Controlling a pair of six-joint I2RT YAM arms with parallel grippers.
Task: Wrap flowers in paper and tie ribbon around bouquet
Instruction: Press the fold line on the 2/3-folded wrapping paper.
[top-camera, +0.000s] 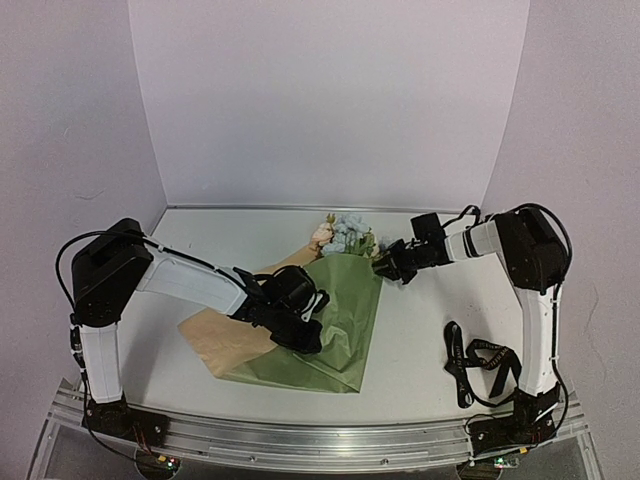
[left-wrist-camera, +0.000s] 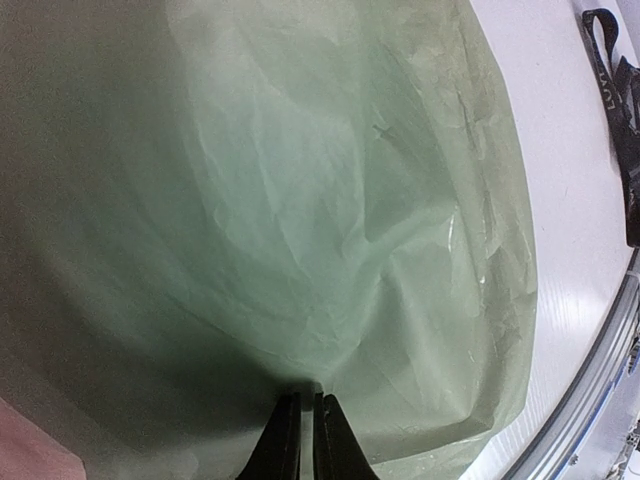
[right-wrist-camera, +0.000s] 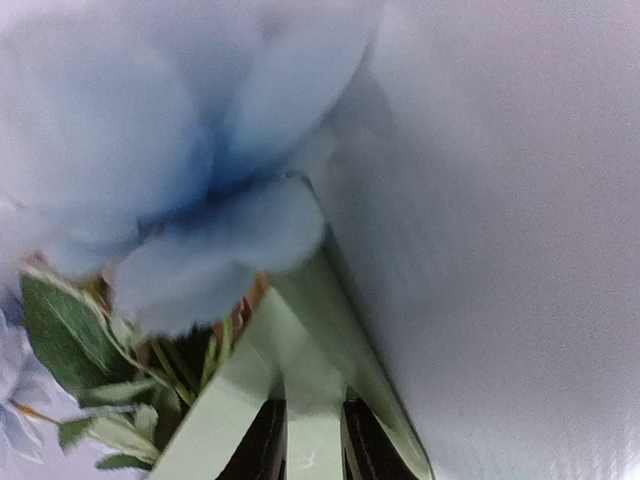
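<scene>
One pinch on paper (top-camera: 345, 320): clamping olive fold with left fingers (left-wrist-camera: 290, 428), likely keeping wrap shut; right fingers parted at top edge beside flowers (top-camera: 345, 236). Leaving ribbon (top-camera: 475, 362) on surface (top-camera: 420, 320), untouched.

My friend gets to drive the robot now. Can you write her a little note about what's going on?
Left tool: shut, pinching a fold of the paper.
Right tool: partly open at the paper's edge right beside the flowers.
Flowers: blooms stick out past the paper's far end; the stems are covered.
Ribbon: lying loose on the table near the right arm, untouched.
Done: paper folded over the stems, tan side showing at the left.
Left to do: finish wrapping the paper, then tie the ribbon around it.
</scene>
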